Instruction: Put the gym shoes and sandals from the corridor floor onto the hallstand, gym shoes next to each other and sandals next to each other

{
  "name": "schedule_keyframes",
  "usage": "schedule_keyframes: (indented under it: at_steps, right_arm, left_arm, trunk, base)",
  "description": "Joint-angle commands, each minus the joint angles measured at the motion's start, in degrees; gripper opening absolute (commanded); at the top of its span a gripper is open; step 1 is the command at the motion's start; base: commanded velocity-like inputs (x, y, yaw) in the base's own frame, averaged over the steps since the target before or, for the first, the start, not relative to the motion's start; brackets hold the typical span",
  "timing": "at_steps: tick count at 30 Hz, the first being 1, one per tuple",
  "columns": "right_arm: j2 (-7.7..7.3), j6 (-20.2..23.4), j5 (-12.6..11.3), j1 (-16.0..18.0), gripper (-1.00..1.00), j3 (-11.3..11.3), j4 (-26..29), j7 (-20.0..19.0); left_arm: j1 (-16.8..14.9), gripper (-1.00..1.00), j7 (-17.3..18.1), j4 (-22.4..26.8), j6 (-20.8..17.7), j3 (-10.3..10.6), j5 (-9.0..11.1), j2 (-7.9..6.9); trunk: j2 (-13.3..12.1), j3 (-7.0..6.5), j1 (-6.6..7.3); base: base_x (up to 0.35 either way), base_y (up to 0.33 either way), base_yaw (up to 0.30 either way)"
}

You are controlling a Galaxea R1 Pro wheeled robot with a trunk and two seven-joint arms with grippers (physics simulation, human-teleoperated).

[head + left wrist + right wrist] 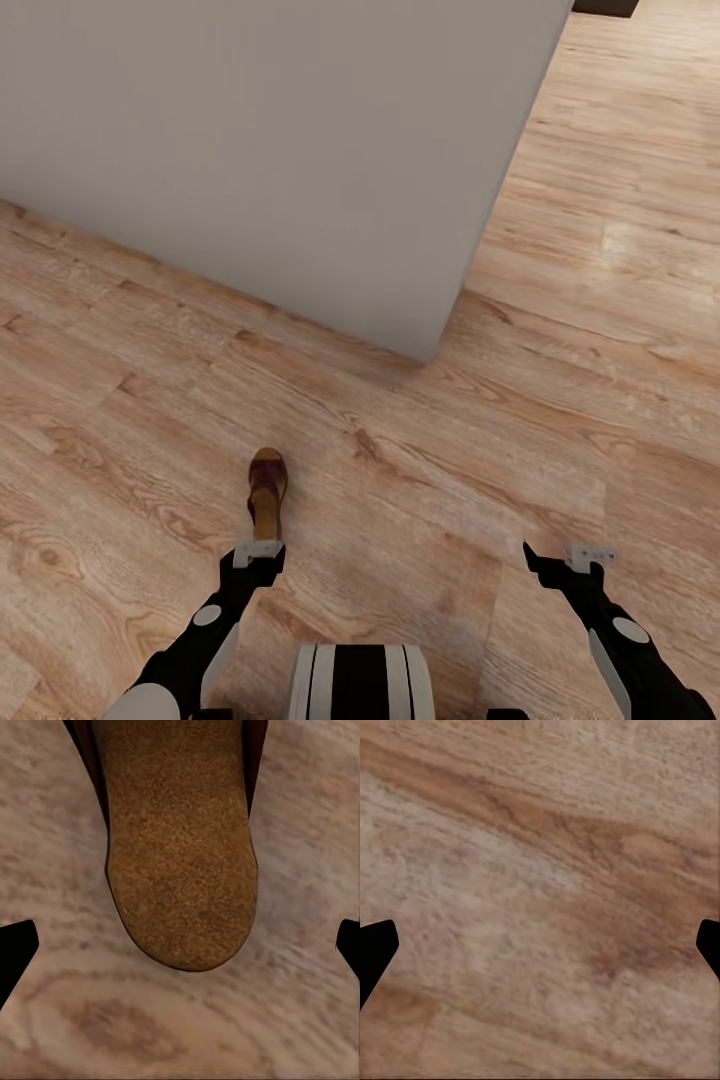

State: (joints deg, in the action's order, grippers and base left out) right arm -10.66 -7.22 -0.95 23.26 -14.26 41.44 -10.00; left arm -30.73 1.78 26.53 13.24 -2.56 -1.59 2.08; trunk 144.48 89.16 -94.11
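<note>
Wood-plank corridor floor [560,330] fills most of the head view, with a plain pale wall corner [300,150] taking the upper left. One sandal [267,492] lies on the planks at lower centre-left, toe pointing up the frame, heel end just ahead of the left gripper [259,552]. The right gripper [570,560] hangs over bare boards at lower right, well apart from the sandal. No rack, no sneakers, no second sandal in sight.

Left wrist view: the sandal's tan footbed [180,855] runs from the top edge to mid-frame, rounded end between the two dark fingertips [15,949] at the side edges. Fingers spread wide, nothing held.

Right wrist view: grainy floor [540,885]; fingertips [375,945] at the side edges, likewise wide apart and empty.

Risk, as I judge it: closing only on the rounded heel end could let the sandal pivot or slip out, its long body hanging unsupported.
</note>
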Motion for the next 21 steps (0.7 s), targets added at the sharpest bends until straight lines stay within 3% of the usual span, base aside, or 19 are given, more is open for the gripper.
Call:
schedule_keyframes:
  at_steps: [1,14,21]
  right_arm:
    - [0.03,-0.16,-0.10,0.03,1.00,-0.22,-0.05,-0.46]
    - [0.03,-0.11,-0.11,0.03,1.00,-0.17,1.52,-0.46]
    - [0.03,-0.13,-0.10,0.03,1.00,-0.15,1.84,-0.46]
  left_arm:
    - [-0.03,1.00,0.20,-0.07,0.32,-0.28,-0.17,0.04]
    - [-0.03,1.00,0.21,-0.25,0.98,-0.42,-0.17,0.03]
    - [-0.02,1.00,0.23,-0.25,1.05,-0.40,-0.17,0.03]
  trunk:
    - [0.03,0.35,-0.01]
    - [0.20,4.40,-0.35]
    - [0.20,4.78,-0.35]
  base:
    - [0.000,0.000,0.000]
    - [0.000,0.000,0.000]
    - [0.000,0.000,0.000]
